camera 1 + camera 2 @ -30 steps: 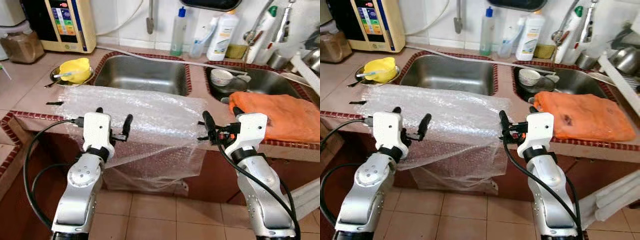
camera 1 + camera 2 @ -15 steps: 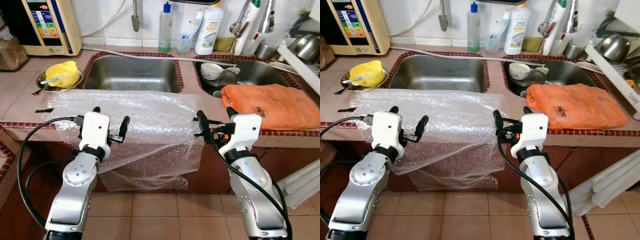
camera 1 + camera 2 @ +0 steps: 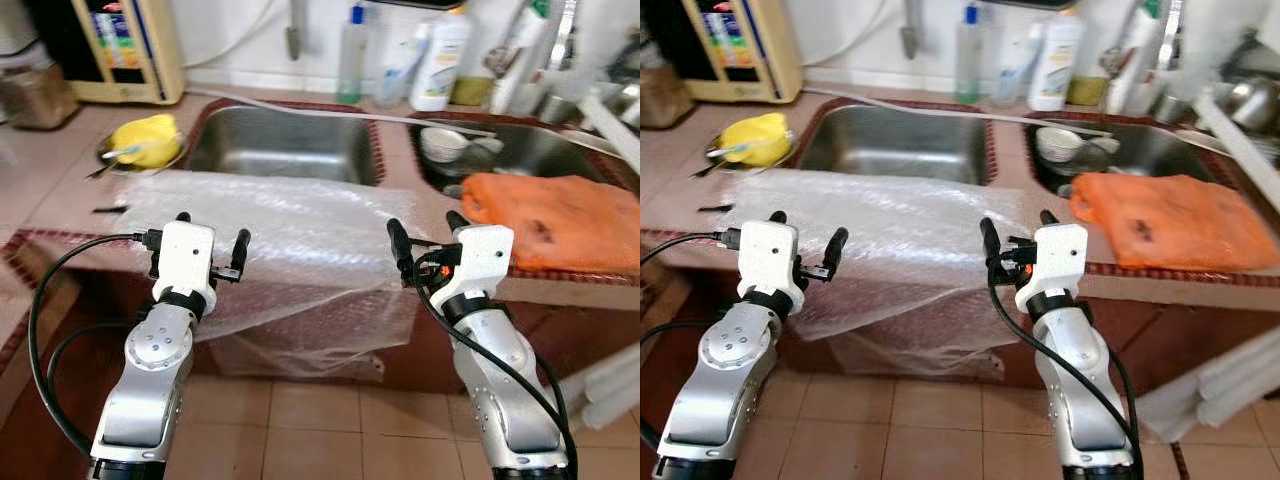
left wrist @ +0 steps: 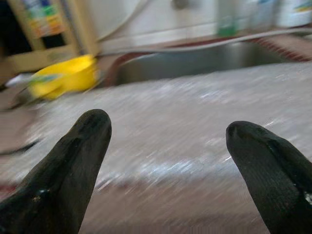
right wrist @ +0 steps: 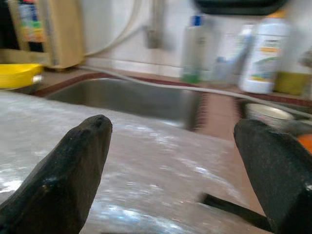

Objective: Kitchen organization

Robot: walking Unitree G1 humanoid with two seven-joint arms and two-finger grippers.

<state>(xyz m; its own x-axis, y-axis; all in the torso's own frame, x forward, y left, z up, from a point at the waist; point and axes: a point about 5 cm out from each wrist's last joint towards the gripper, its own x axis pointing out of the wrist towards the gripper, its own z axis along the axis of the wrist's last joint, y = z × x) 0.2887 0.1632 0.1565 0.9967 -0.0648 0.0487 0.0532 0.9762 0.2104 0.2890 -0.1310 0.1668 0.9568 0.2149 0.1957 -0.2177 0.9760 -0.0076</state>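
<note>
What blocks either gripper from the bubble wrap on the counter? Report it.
Nothing visible does. The left gripper and right gripper hover open at the counter's front edge, just short of the bubble wrap draped over it. The orange bag lies off to the right, beside the sheet.

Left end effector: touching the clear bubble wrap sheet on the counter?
Apart. The left wrist view shows the left end effector open, both black fingers short of the clear bubble wrap sheet, nothing between them.

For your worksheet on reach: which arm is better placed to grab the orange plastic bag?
Right, probably. The right tool is open beside the orange plastic bag; the left tool faces the bubble wrap.
</note>
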